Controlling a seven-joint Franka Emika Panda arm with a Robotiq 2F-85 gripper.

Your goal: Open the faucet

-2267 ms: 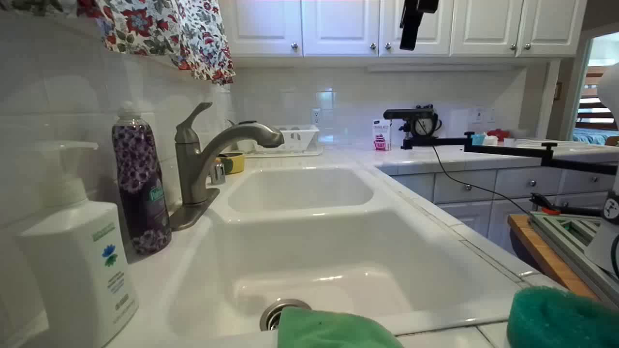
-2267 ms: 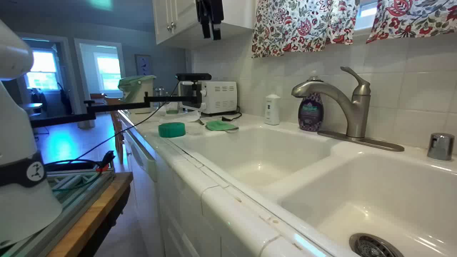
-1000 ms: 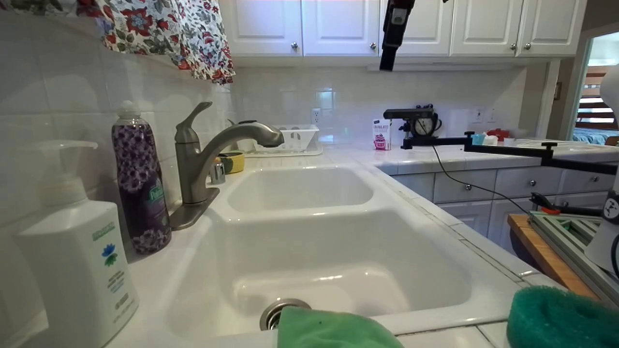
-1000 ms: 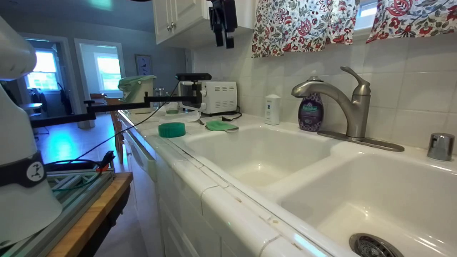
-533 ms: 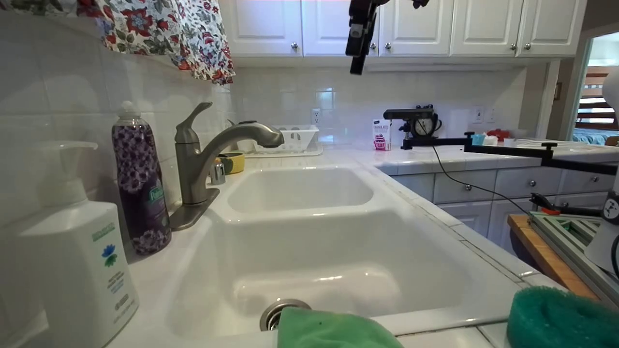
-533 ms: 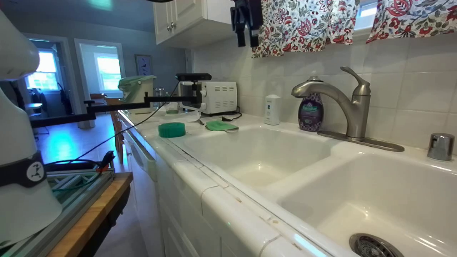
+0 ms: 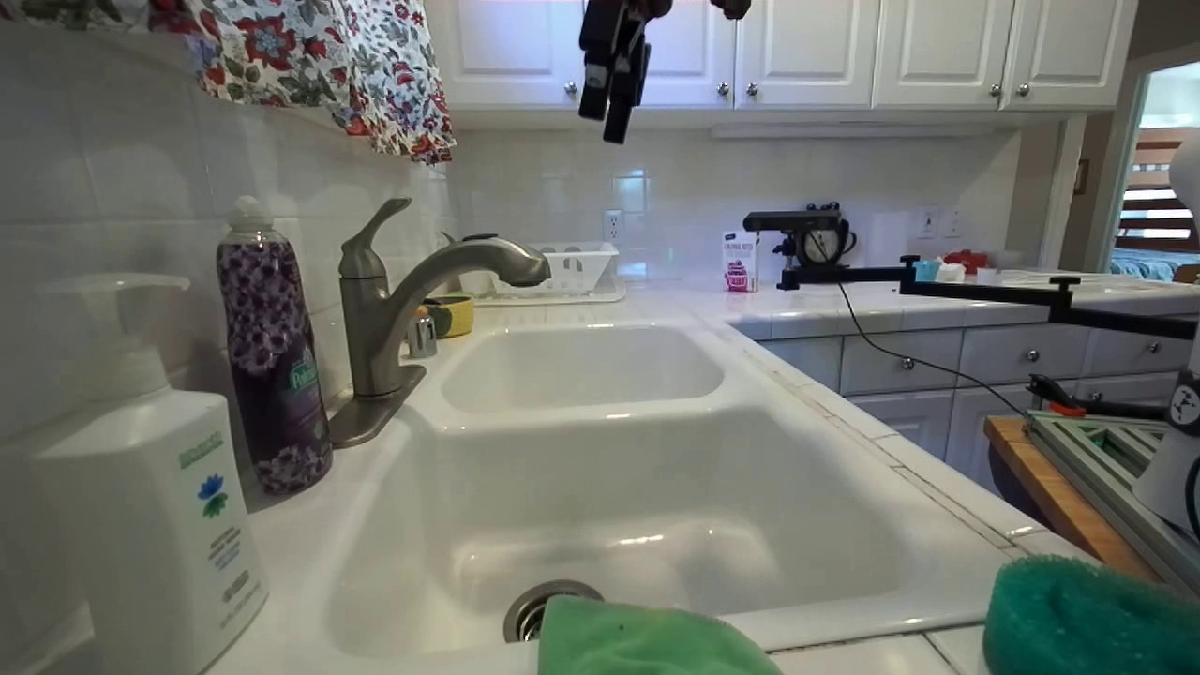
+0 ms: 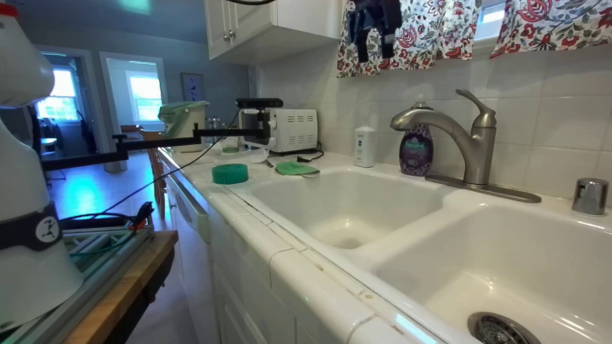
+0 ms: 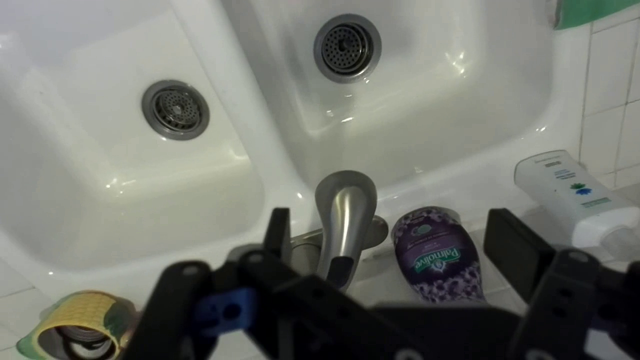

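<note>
The faucet is brushed grey metal with a thick upright body (image 7: 368,328), an arched spout (image 8: 432,117) and a lever handle on top (image 7: 377,225). The lever also shows in an exterior view (image 8: 473,100), tilted up. My gripper (image 7: 607,122) hangs high above the sink, clear of the faucet. It also shows in front of the curtain in an exterior view (image 8: 375,56). In the wrist view my gripper (image 9: 392,232) is wide open and empty. The spout (image 9: 347,215) lies below, between the fingers in that view. The lever does not show there; the gripper covers that part.
The purple-patterned bottle (image 7: 272,361) and white soap dispenser (image 7: 155,506) stand beside the faucet. A chrome cap (image 8: 590,196) and yellow pot (image 9: 82,320) are on its other side. The floral curtain (image 8: 416,33) hangs above. The white double sink (image 8: 406,286) lies in front.
My gripper has moved high across the sink from near the wall cabinets toward the curtain and the faucet's side. The faucet, its lever and the bottles have not moved.
</note>
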